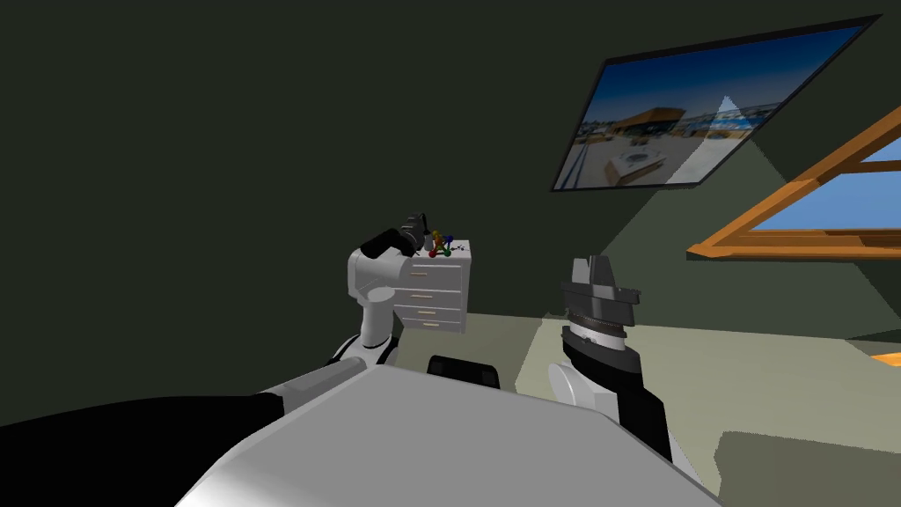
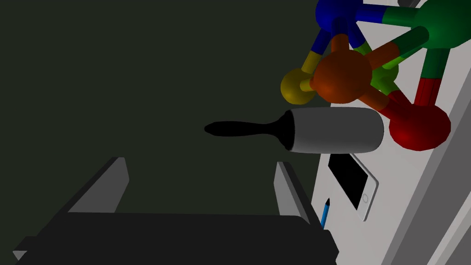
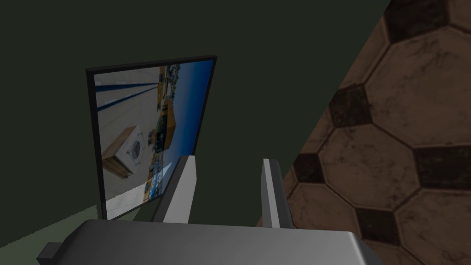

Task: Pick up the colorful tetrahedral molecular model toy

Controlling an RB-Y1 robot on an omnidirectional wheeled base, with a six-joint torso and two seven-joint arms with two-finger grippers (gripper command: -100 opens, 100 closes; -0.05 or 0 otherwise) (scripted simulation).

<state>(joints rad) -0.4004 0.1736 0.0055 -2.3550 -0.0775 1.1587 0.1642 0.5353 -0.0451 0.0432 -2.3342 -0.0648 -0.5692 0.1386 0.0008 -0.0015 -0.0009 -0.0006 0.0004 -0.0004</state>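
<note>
Hovering left tool (image 2: 201,161) near molecular model (image 2: 342,76)

White arms (image 1: 374,290), dark joints; left hand (image 2: 200,161) grey-bladed on dark box.

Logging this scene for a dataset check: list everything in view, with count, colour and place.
molecular model toy: 1, red, green, blue, yellow and orange, on top of the drawer chest.
lint roller: 1, grey with black handle, on the chest top, between toy and left pincer.
phone: 1, white, black screen, flat on the chest top by the roller.
pen: 1, blue, beside the phone.
drawer chest: 1, light grey, against the dark wall.
picture: 1, dark-framed, on the wall.
window: 1, wooden-framed, right of the picture.
left pincer: 1, grey fingers open, short of the roller.
right pincer: 1, grey fingers open, empty, raised at the robot's right.
</note>
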